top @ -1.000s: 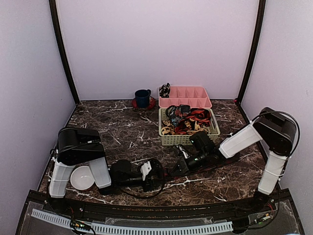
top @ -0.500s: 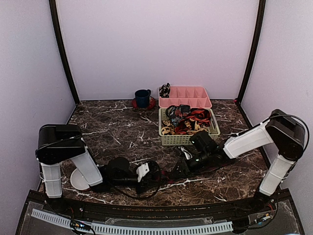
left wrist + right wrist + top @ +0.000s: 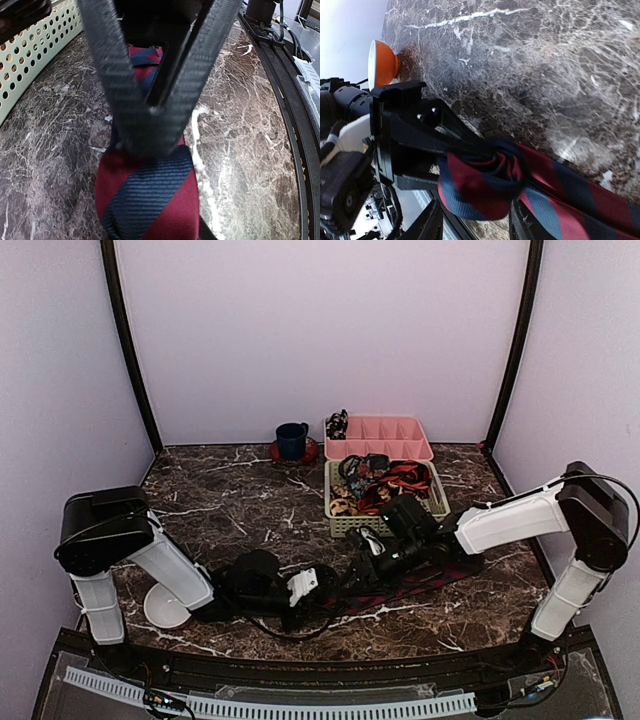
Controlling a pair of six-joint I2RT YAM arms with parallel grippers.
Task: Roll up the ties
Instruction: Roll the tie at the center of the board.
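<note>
The striped tie, dark blue with red bands, lies flat on the desk near the front edge. It runs from about the middle toward the right edge. Its left end is wound into a small roll, and both arms meet there.

The left gripper reaches in low from the left. Its two fingers are drawn together into a V and pinch the tie at the roll. In the left wrist view the cloth bulges out just below the closed tips.

The right gripper comes in from the right edge and sits over the same end of the tie. Its fingers are spread, one on each side of the roll. They show only at the bottom of the right wrist view, so I cannot tell whether they touch the cloth.

Behind the grippers, toward the back right, stands a pale green basket holding a heap of other ties, red, black and spotted tan. A pink tray sits just behind it at the back edge, with what seems to be one small coil in its left-most compartment. A blue cup stands on a red saucer just left of the tray. A white bowl rests near the front left corner, beside the left arm.
</note>
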